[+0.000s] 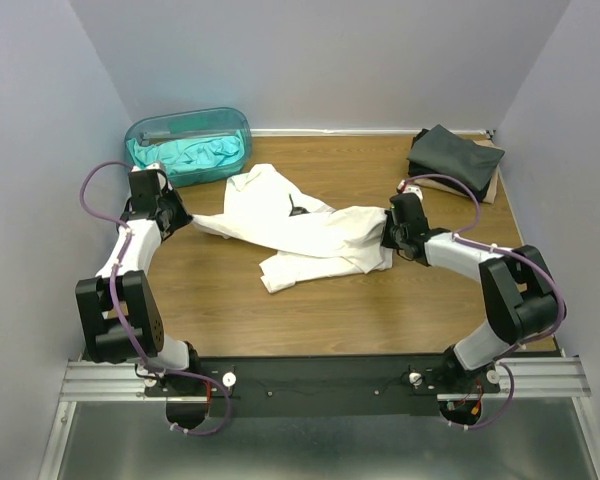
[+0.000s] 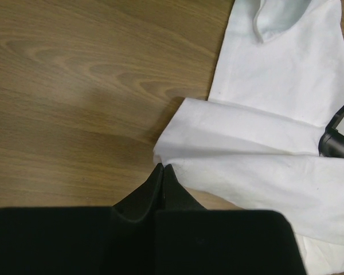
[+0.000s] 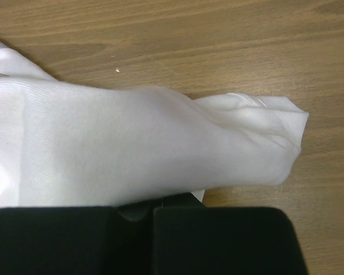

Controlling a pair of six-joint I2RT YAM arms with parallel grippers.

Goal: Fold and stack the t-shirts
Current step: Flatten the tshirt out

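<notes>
Top view alone showed teal tub (image 1: pixel 195 117), folded dark shirts (image 1: pixel 448 158); wrist views: right gripper (image 3: pixel 153 205) jaws pinched white t-shirt (image 3: pixel 132 143), left gripper (image 2: pixel 162 172) jaws pinched its corner.

The white shirt (image 1: pixel 310 235) is plain, with one small black mark. The table (image 1: pixel 330 310) is finished in brown wood grain. At its far left corner a translucent teal tub (image 1: pixel 145 135) is seen, with a teal shirt (image 1: pixel 195 155) inside. At the far right corner, dark charcoal shirts (image 1: pixel 448 158) are laid on a tan board (image 1: pixel 492 180). The left arm (image 1: pixel 130 250) and right arm (image 1: pixel 480 255) are coloured black and white, with purple cables (image 1: pixel 90 190).
</notes>
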